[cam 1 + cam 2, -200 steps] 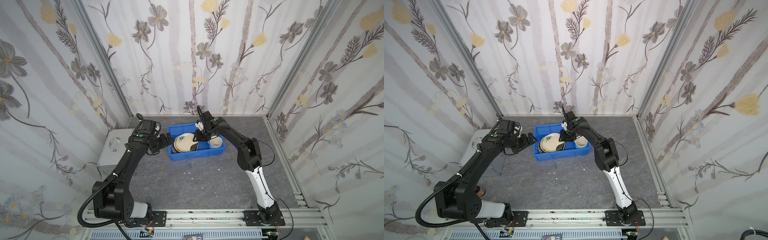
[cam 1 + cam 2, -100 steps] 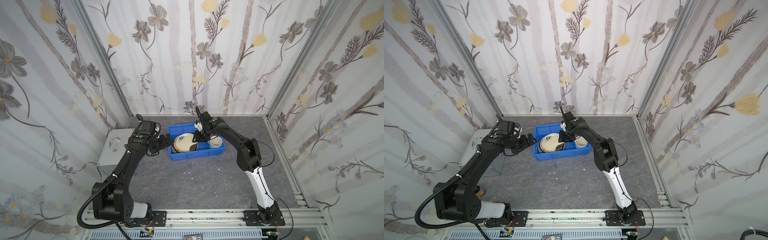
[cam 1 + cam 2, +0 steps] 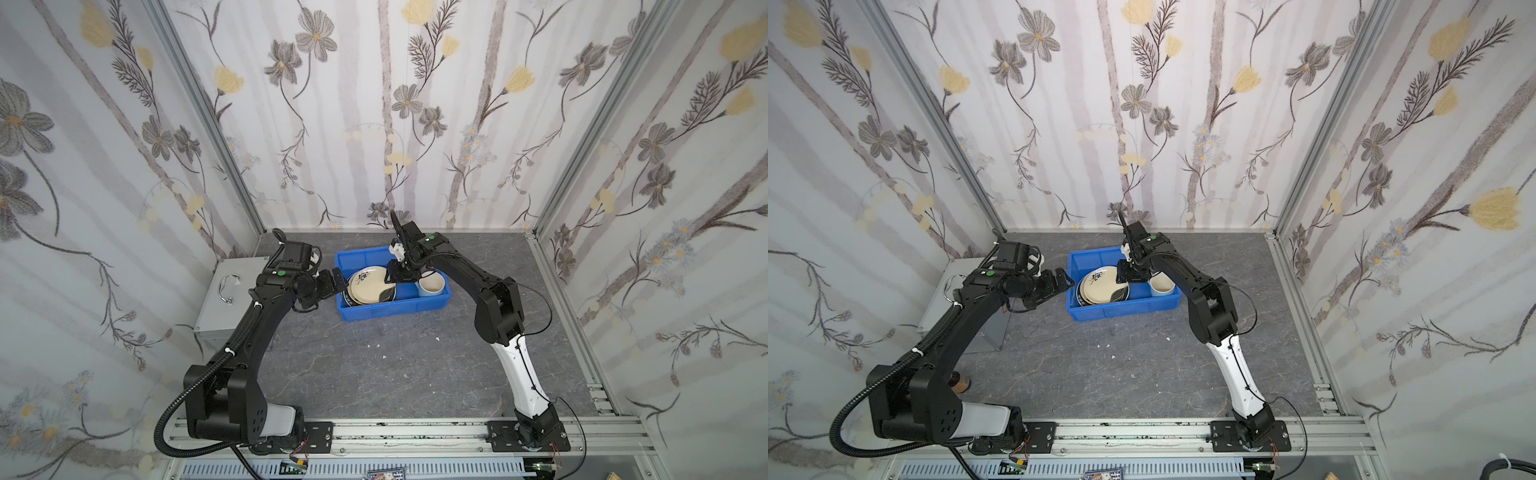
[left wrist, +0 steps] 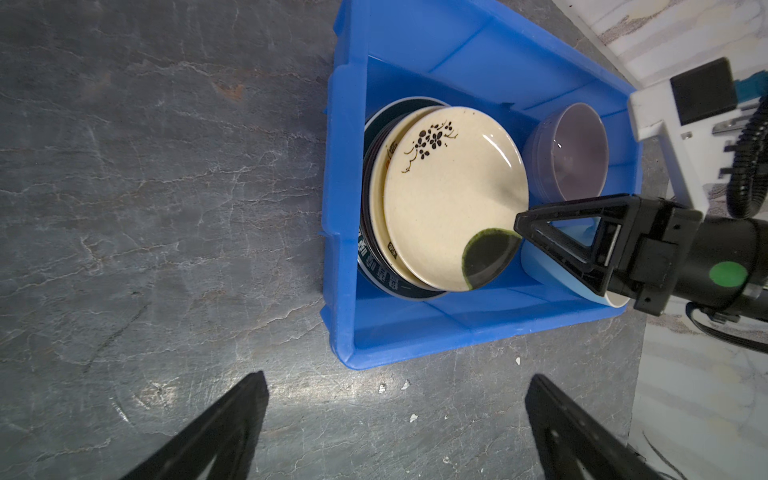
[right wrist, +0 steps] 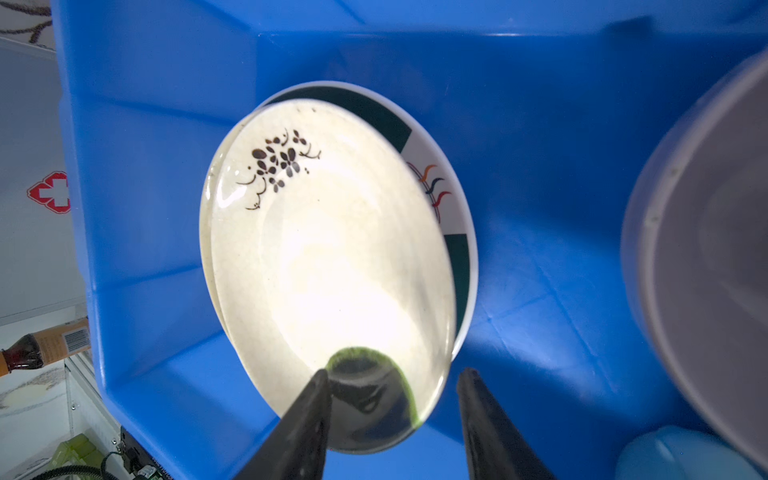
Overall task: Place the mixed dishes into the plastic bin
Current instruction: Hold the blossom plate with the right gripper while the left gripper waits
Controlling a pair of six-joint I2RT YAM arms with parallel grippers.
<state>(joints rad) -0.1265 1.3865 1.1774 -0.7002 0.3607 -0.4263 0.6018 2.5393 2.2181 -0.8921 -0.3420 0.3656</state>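
The blue plastic bin [image 3: 390, 309] [image 3: 1121, 309] holds a stack of plates with the cream flowered plate [image 3: 368, 284] [image 4: 449, 195] [image 5: 324, 257] on top, leaning on a teal-patterned plate [image 5: 457, 257]. A lilac bowl [image 4: 577, 153] and a pale blue mug [image 3: 431, 286] [image 3: 1162, 286] stand beside the stack. My right gripper [image 3: 395, 276] [image 5: 392, 374] hangs inside the bin, open, with the cream plate's dark-stained edge between its jaws. My left gripper [image 3: 334, 279] [image 4: 397, 378] is open and empty over the table, just outside the bin's left end.
A grey metal case [image 3: 230, 291] with a handle lies left of the bin, under my left arm. A small brown bottle [image 3: 960, 382] stands near the left arm's base. White crumbs [image 3: 376, 345] dot the grey table in front of the bin. Patterned walls close in three sides.
My right gripper's jaws have spread apart around the cream plate's edge, and the plate lies on the stack. The left arm has hardly moved.
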